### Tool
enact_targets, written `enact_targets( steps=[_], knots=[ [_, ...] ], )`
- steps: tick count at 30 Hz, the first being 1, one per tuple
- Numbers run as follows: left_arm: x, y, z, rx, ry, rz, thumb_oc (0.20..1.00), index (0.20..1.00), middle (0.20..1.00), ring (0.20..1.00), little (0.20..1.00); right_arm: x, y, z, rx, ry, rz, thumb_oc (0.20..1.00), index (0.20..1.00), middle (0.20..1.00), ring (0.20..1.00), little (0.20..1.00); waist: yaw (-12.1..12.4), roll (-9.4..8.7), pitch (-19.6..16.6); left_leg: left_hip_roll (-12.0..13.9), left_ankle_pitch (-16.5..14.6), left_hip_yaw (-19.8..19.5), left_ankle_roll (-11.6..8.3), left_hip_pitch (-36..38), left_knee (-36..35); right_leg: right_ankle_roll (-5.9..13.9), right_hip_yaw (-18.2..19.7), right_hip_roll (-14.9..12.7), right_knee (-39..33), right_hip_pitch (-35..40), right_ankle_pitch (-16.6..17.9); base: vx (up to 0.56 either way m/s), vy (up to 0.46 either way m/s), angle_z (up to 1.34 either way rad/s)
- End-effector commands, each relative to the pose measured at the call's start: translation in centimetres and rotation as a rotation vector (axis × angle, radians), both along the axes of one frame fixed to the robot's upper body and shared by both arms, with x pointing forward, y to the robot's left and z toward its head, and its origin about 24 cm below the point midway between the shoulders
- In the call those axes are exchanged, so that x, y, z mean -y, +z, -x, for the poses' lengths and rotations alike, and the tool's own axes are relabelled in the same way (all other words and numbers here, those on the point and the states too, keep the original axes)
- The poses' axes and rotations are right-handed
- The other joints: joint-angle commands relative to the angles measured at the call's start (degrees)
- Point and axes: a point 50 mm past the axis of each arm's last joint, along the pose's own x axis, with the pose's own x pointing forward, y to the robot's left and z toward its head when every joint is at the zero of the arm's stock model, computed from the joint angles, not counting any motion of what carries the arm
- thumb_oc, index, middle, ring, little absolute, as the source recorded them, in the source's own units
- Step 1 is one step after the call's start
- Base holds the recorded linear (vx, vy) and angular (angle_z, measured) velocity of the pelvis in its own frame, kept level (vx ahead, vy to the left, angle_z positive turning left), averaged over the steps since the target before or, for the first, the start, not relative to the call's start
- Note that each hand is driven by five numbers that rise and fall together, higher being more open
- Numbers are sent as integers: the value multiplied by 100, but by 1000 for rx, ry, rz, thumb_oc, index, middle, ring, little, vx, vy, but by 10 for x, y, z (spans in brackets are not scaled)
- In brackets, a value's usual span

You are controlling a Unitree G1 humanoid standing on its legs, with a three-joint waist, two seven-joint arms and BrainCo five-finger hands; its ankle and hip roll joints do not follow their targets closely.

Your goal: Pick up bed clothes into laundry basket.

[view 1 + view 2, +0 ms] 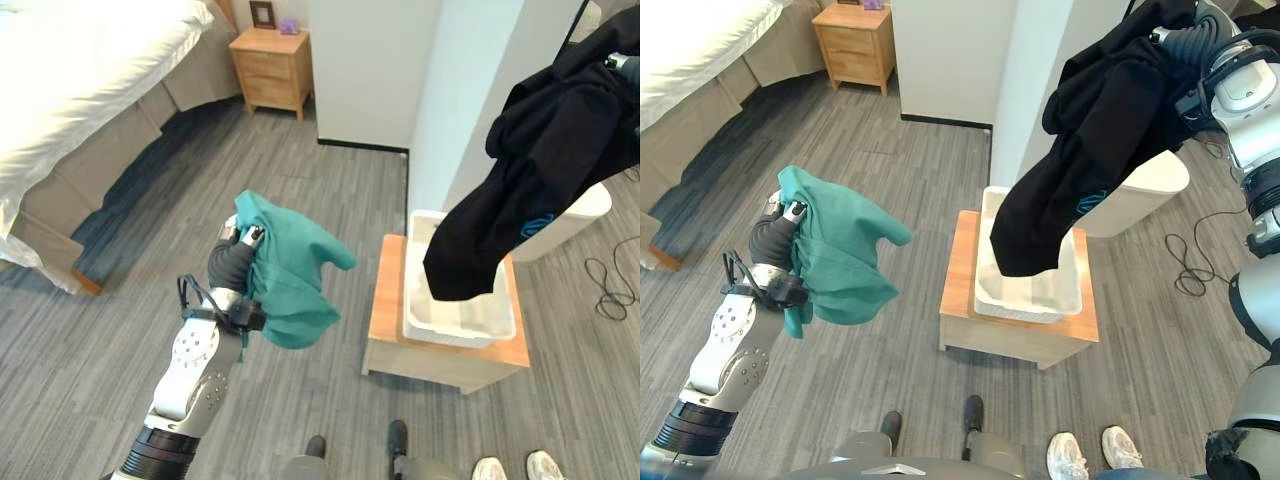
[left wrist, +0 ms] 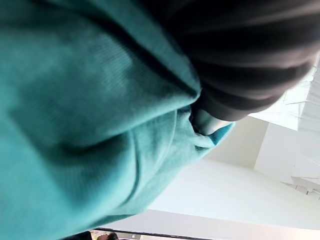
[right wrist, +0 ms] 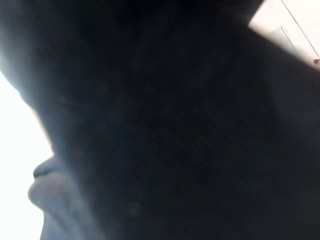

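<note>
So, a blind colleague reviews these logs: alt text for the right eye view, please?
The right hand dangles a black cloth garment above a white plastic laundry basket on a low wooden stand; the left hand holds up a crumpled teal cloth garment.

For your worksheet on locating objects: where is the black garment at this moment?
In the eye views the black garment hangs from the raised right hand on the robot's right, its lower end dangling over the white laundry basket on the low wooden table.
</note>
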Motion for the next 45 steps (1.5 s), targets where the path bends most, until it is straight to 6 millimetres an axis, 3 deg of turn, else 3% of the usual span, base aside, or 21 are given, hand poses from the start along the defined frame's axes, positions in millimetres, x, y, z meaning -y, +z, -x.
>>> enact_targets(
  steps=[1,5,8,16,19,24,26,27,28,29,33,40,42,45],
  knots=[
    [2,35,8,189,-27,11,200,200,200,200,200,-33,79,20,260,97,70,200,200,200,200,200,37,-145,-18,-122,282,168,-10,-310,-28,162,-176,173,100,406,-868,0,0,0],
    [1,32,7,179,-11,11,200,200,200,200,200,-49,69,18,235,184,100,200,200,200,200,200,33,-160,70,-124,328,173,-8,-365,-14,144,-179,171,100,356,-826,-4,-1,-1],
    [0,35,8,192,-4,2,200,200,200,200,200,-52,50,13,187,218,100,200,200,200,200,200,61,-142,195,-144,300,164,-3,-421,-16,150,-206,159,100,294,-844,-19,2,1],
    [9,43,9,227,-40,27,200,200,200,200,200,-39,2,3,57,189,69,200,200,200,200,200,168,-145,443,-173,353,122,13,-645,-10,154,-263,151,100,68,-770,-29,6,2],
    [13,48,7,249,-48,23,200,200,200,200,200,-35,-28,-5,-10,167,20,200,200,200,200,200,192,-101,560,-186,383,123,17,-719,-21,142,-263,141,104,-11,-749,0,0,0],
    [15,53,7,269,-41,29,200,200,200,200,200,-25,-57,-11,-69,112,-44,200,200,200,200,200,191,-1,714,-224,388,113,30,-796,-18,130,-249,121,113,-102,-734,0,0,0],
    [17,55,8,277,-44,32,200,200,200,200,200,-17,-83,-14,-158,58,-38,200,200,200,200,200,210,62,814,-247,402,123,39,-887,-13,132,-246,102,121,-205,-710,-33,16,3],
    [17,55,8,277,-44,32,200,200,200,200,200,-17,-83,-14,-158,58,-38,200,200,200,200,200,213,60,809,-247,402,126,39,-893,-12,132,-243,102,121,-211,-709,0,0,0],
    [19,54,6,273,-50,34,200,200,200,200,200,-16,-101,-17,-241,36,0,200,200,200,200,200,234,95,851,-256,413,124,39,-926,-7,133,-245,97,121,-242,-701,0,0,0],
    [20,54,6,271,-52,33,200,200,200,200,200,-15,-105,-17,-269,24,31,1000,1000,1000,1000,1000,234,110,861,-259,418,123,37,-939,-7,134,-250,94,121,-256,-698,0,0,0],
    [21,53,3,265,-60,27,200,200,200,200,200,-7,-122,-17,-433,1,72,1000,1000,1000,1000,1000,220,123,874,-255,426,113,22,-946,-18,130,-264,90,114,-266,-701,0,0,0],
    [19,51,3,258,-59,-11,200,200,200,200,200,-5,-80,-14,-430,9,148,1000,1000,1000,1000,1000,123,24,874,-228,415,164,-25,-906,-41,124,-245,109,100,-236,-724,0,0,0],
    [16,52,3,262,-51,-23,200,200,200,200,200,-11,-68,-11,-410,46,173,1000,1000,1000,1000,1000,75,-14,864,-222,402,193,-33,-877,-47,124,-222,116,100,-218,-732,0,0,0],
    [14,55,1,274,-46,-37,200,200,200,200,200,-35,-49,-2,-342,194,202,1000,1000,1000,1000,1000,-26,-54,813,-211,371,257,-50,-773,-61,135,-184,120,100,-134,-769,7,-2,-4]
  ],
)
